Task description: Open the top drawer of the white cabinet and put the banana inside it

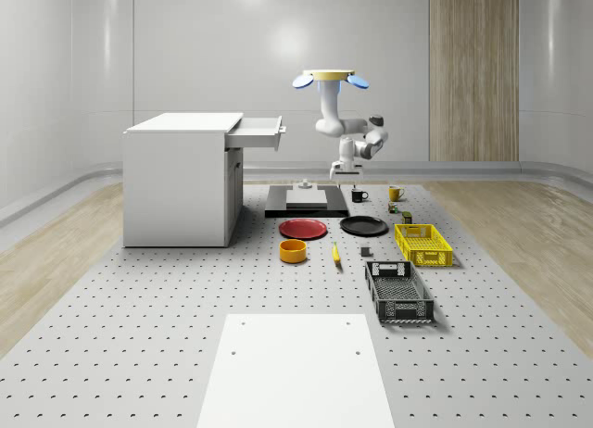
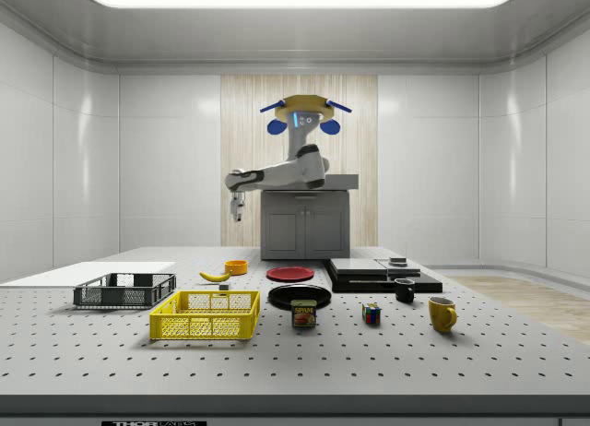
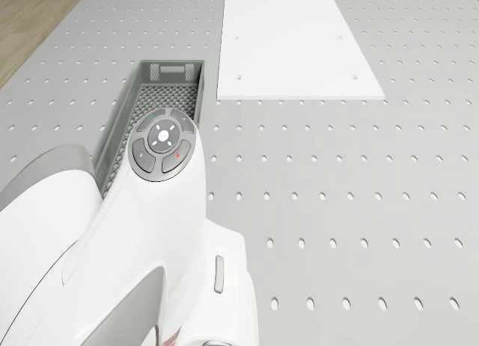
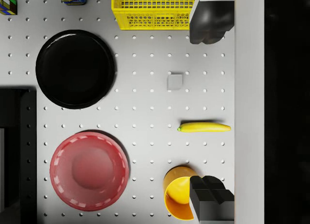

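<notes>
Table (image 1: 139, 354): a wide perforated bench that carries everything; a plain white panel (image 1: 295, 372) lies at its near end in the whole-scene view.
White cabinet (image 1: 181, 182): stands on the whole-scene view's left; its top drawer (image 1: 255, 132) is already pulled out and hangs open toward the right.
Drone (image 1: 330, 78): hovers in the air to the right of the open drawer, above the far part of the table, with the arm folded below it.
Gripper (image 4: 209, 112): points straight down, well above the tabletop, its dark fingers (image 4: 210, 197) spread apart with nothing between them.
Black crate (image 1: 398, 291) and yellow basket (image 1: 422, 244): sit toward the near right, clear of the work.
Red plate (image 4: 89, 170), black plate (image 4: 75, 69), orange cup (image 4: 177, 202): grouped around the target; the cup lies just beside the banana.
Banana (image 4: 204, 127): lies flat on the table between the open fingers in the wrist view, near the orange cup and apart from both plates.
Step in hand: drawer looks done, so the pick comes next, in my judgement.
Doing it well: descend straight, keep the banana centred between the fingers, close across its narrow width near the middle, and stay off the cup's rim. Lift well clear before carrying it left to the drawer.
</notes>
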Available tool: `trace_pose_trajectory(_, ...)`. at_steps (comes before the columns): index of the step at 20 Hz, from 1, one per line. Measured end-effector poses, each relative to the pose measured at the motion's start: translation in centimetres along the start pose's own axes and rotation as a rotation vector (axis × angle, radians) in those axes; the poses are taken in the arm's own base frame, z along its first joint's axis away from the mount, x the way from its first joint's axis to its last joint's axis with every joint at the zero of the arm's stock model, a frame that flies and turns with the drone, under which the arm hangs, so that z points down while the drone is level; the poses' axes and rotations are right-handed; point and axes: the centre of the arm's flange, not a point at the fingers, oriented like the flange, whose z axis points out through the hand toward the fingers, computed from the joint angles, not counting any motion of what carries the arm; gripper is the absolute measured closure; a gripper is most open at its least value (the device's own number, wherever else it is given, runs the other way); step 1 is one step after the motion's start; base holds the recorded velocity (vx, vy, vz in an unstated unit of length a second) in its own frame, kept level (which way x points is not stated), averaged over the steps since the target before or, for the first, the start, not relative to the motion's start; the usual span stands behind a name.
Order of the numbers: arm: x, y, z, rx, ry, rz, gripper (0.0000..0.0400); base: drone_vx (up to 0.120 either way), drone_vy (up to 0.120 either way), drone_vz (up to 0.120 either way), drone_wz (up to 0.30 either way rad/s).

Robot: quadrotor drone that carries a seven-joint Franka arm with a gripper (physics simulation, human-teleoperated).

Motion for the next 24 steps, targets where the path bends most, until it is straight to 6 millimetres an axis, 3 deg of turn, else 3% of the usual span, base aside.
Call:
trace_pose_trajectory(9, 0.00, 0.00, 0.00, 0.000, 0.000, 0.000, 0.0000, 0.013, -0.031, -0.120, 0.000)
trace_pose_trajectory(24, 0.00, 0.00, 0.00, 0.000, 0.000, 0.000, 0.0000, 0.120, 0.013, -0.120, 0.000)
